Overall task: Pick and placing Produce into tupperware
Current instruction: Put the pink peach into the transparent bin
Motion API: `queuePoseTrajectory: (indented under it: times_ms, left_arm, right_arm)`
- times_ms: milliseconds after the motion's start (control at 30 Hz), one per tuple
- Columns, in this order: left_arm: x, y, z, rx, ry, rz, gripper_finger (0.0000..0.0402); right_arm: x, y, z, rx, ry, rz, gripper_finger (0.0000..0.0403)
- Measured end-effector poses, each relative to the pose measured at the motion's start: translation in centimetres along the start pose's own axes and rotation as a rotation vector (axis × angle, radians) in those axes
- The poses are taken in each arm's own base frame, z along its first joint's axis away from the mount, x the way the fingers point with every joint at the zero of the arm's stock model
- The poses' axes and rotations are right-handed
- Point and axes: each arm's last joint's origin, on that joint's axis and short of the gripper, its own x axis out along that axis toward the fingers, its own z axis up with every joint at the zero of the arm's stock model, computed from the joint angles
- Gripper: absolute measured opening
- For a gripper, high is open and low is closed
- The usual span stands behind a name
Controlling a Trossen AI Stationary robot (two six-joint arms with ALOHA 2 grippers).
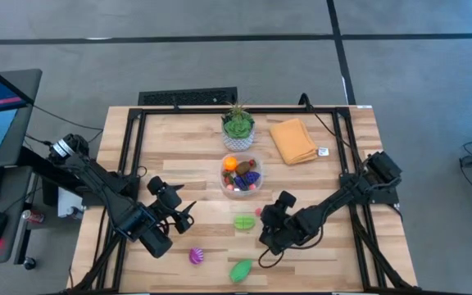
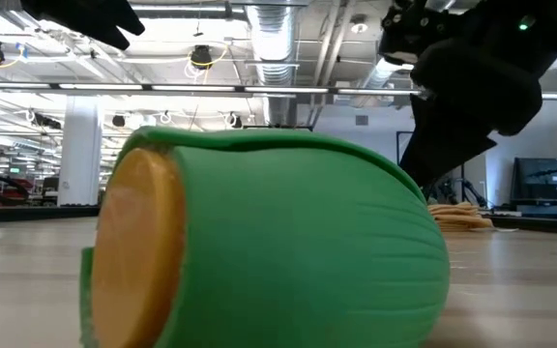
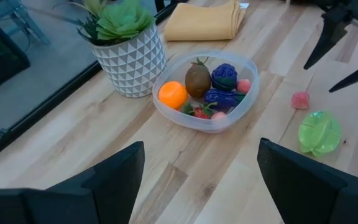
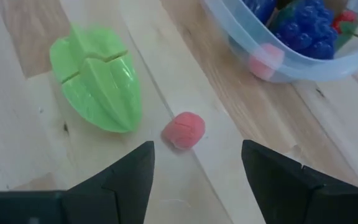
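The clear tupperware [image 1: 241, 174] [image 3: 205, 93] sits at mid-table and holds an orange, a brown, purple, red and pink toy pieces. On the wood near it lie a small pink piece [image 4: 183, 130] [image 3: 300, 100] and a light green ribbed fruit [image 4: 98, 78] [image 1: 244, 222]. Closer to the near edge rest a purple piece [image 1: 196, 256] and a darker green piece [image 1: 241, 270] [image 2: 259, 242] with an orange cut face. My right gripper [image 4: 194, 180] [image 1: 264, 218] is open, hovering just short of the pink piece. My left gripper [image 3: 197, 186] [image 1: 183, 215] is open, left of the container, facing it.
A green plant in a white patterned pot [image 1: 238, 125] [image 3: 129, 50] stands just beyond the container. A folded orange cloth [image 1: 292, 140] [image 3: 204, 22] lies far right of it. A black frame runs round the table edges [image 1: 129, 147]. Bare wood shows between the two grippers.
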Motion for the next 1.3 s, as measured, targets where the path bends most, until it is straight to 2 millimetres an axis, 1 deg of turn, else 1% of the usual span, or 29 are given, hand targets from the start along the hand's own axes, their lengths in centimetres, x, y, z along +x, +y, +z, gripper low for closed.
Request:
queuePoseTrajectory:
  times_ms: [400,567,700,867,967,1033,1100,1300]
  left_arm:
    - [0.0,0.0,0.0,0.0,-0.001,0.0,0.0302]
    - [0.0,0.0,0.0,-0.001,-0.001,0.0,0.0302]
    - [0.0,0.0,0.0,-0.001,-0.001,0.0,0.0302]
    - [0.0,0.0,0.0,0.0,-0.001,0.001,0.0302]
    - [0.0,0.0,0.0,0.0,-0.001,0.001,0.0302]
    - [0.0,0.0,0.0,0.001,-0.001,0.001,0.0302]
    - [0.0,0.0,0.0,0.002,-0.001,0.002,0.0302]
    - [0.0,0.0,0.0,0.004,0.001,0.003,0.0302]
  right_arm:
    - [1.1,-0.7,1.1,-0.18,0.066,0.075,0.0265]
    - [1.7,-1.4,1.6,-0.181,0.083,0.066,0.0265]
    - [2.1,-1.5,2.1,-0.229,0.106,0.126,0.0265]
    - [2.6,-2.1,2.5,-0.235,0.122,0.131,0.0265]
    - [2.9,-2.2,2.8,-0.255,0.141,0.189,0.0265]
    - [3.3,-2.3,2.8,-0.249,0.142,0.225,0.0265]
    - [3.7,-2.7,2.5,-0.246,0.157,0.221,0.0265]
    - [4.1,-3.0,2.3,-0.241,0.178,0.255,0.0265]
